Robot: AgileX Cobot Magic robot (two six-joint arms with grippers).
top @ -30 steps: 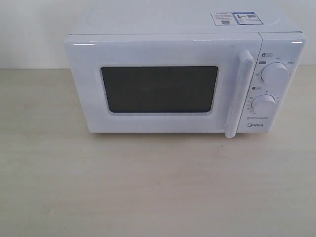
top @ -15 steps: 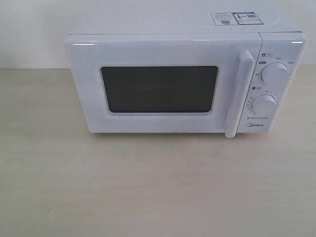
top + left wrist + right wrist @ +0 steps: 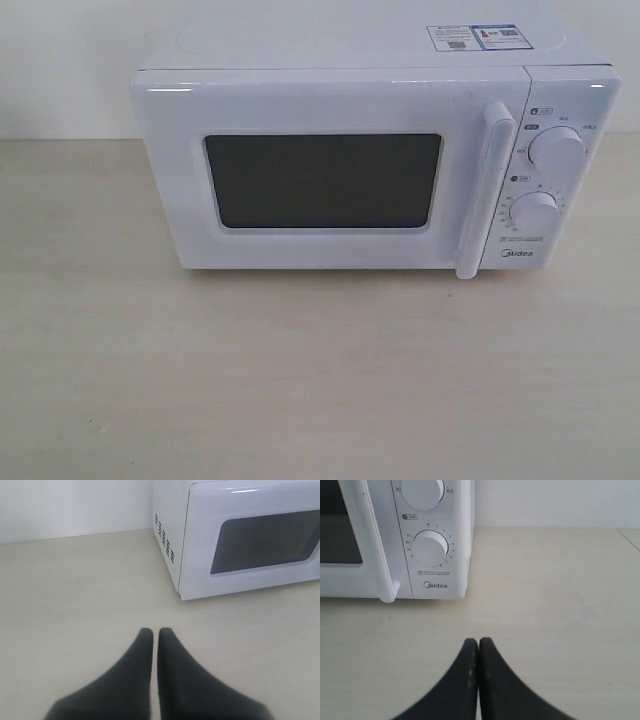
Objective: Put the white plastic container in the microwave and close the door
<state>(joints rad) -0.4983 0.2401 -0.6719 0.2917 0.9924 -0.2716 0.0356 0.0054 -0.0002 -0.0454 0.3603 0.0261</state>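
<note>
The white Midea microwave (image 3: pixel 375 150) stands on the pale wooden table, its door (image 3: pixel 330 175) shut flush, dark window (image 3: pixel 323 181) facing me and the vertical bar handle (image 3: pixel 485 190) beside two round knobs (image 3: pixel 557 150). The white plastic container is not visible in any view. My left gripper (image 3: pixel 152 632) hangs shut and empty over bare table, off the microwave's (image 3: pixel 240 540) vented side corner. My right gripper (image 3: pixel 478 642) is shut and empty too, above the table in front of the lower knob (image 3: pixel 430 547) and the handle's foot (image 3: pixel 387 598). Neither gripper shows in the exterior view.
A light wall runs behind the table (image 3: pixel 320 380). Stickers (image 3: pixel 475 37) lie on the microwave's top. Vent slots (image 3: pixel 165 542) mark its left side. In the right wrist view a table edge or seam (image 3: pixel 629 536) shows at the far right.
</note>
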